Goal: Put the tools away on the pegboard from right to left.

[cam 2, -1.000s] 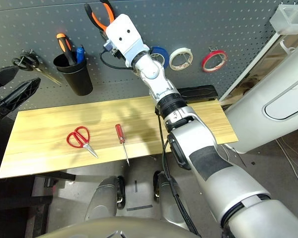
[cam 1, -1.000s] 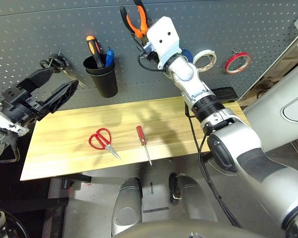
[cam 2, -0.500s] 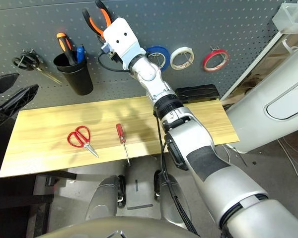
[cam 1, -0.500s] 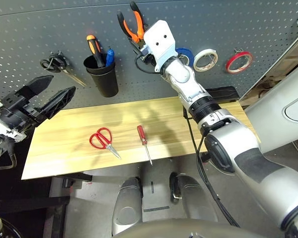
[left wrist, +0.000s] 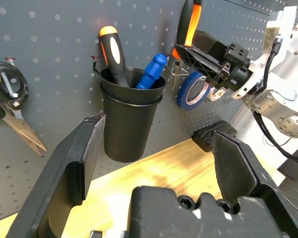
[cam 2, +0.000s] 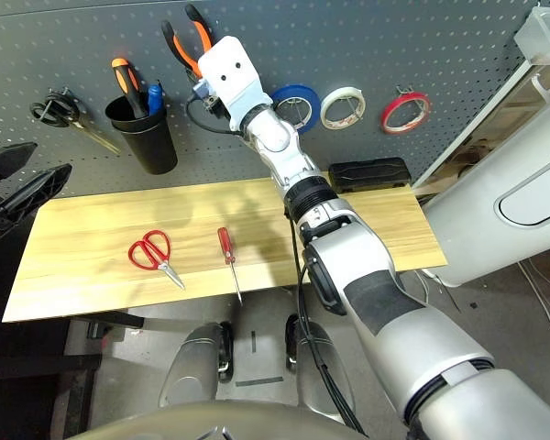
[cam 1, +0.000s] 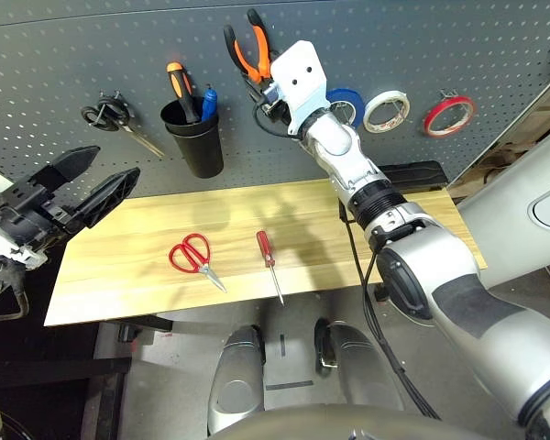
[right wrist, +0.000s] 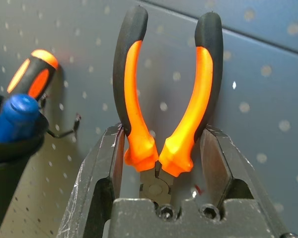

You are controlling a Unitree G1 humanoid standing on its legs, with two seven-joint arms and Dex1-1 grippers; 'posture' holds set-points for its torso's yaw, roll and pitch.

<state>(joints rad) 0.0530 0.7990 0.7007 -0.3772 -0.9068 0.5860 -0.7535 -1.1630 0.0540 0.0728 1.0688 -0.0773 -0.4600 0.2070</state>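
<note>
Hanging on a hook, the thin, round red tape ring (cam 1: pixel 430 121) sits toward the right side of your dark grey metal pegboard (cam 1: pixel 394 55), which is pricked all over with small holes. The smooth, pale wood-grain table (cam 1: pixel 119 266) in front of you carries two of your tools, lying apart: the red-handled scissors (cam 1: pixel 200 264), with looped handles and pointed metal blades, and the red-handled screwdriver (cam 1: pixel 264 245), whose thin shaft reaches past the near edge. Your orange-and-black-handled pliers (right wrist: pixel 201 89) are up against the pegboard, their curved grips splayed in a V.

Your right arm reaches forward across the table, and the right gripper (right wrist: pixel 164 128) has its jaws closed on the pliers from both sides, around the lower handles. Your left gripper (cam 1: pixel 117 160) hangs in front of the board with its jaws spread wide and nothing between them, near the black cup (cam 1: pixel 202 151).

You lose most of the right gripper behind its white wrist plate in the head views. The pliers' metal nose is partly hidden, so you cannot tell whether a hook also bears them
</note>
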